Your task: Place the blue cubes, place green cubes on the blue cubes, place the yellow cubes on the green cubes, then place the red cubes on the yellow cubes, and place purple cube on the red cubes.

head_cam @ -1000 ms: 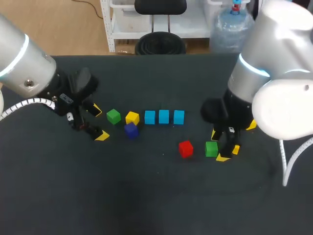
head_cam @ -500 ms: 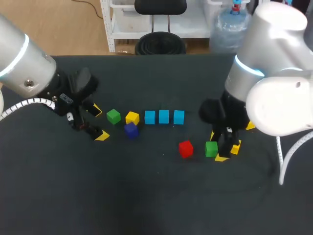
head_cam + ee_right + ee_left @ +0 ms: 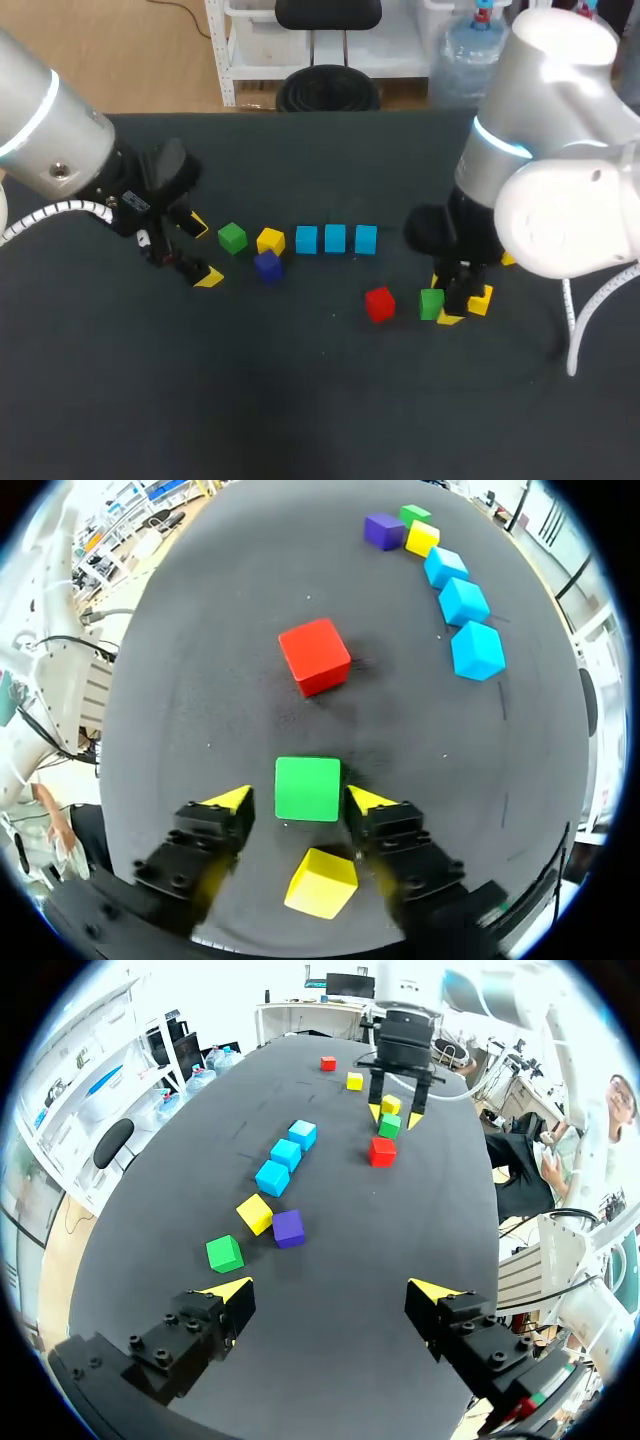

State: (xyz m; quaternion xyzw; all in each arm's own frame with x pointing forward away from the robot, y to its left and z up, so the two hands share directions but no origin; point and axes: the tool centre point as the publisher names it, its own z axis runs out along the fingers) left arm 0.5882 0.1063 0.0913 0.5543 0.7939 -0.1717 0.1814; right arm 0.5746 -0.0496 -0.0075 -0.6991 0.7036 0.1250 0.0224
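Right wrist view: right tool (image 3: 300,800) is down at the worktop (image 3: 200,630), fingers apart, straddling a green cube (image 3: 308,789). I see a slim gap each side, so no clamp yet.

Risks, my read:
- The cube sits closer to one tip, so closing could skid or twist it.
- A yellow cube (image 3: 321,882) lies just behind it, under the wrist. A finger could clip it on closing or lifting.
- Head view: red cube (image 3: 379,304) is near, at 9 o'clock of the green one, roughly on the line toward the blue cubes (image 3: 335,238). A low carry would hit it.
- The three blues stand in a tight row at 10 o'clock of the tool. Wide fingers at release could shove a neighbour.

Past the row's 9 o'clock end sit a second yellow cube (image 3: 270,240), a purple cube (image 3: 267,265) touching it or nearly, and a second green cube (image 3: 232,237). Left tool (image 3: 203,250) hangs at 9 o'clock of that cluster, fingers wide apart, holding nothing, off the route. Left wrist view shows a spare red cube (image 3: 328,1063) and a spare yellow cube (image 3: 354,1081) beyond the right arm.
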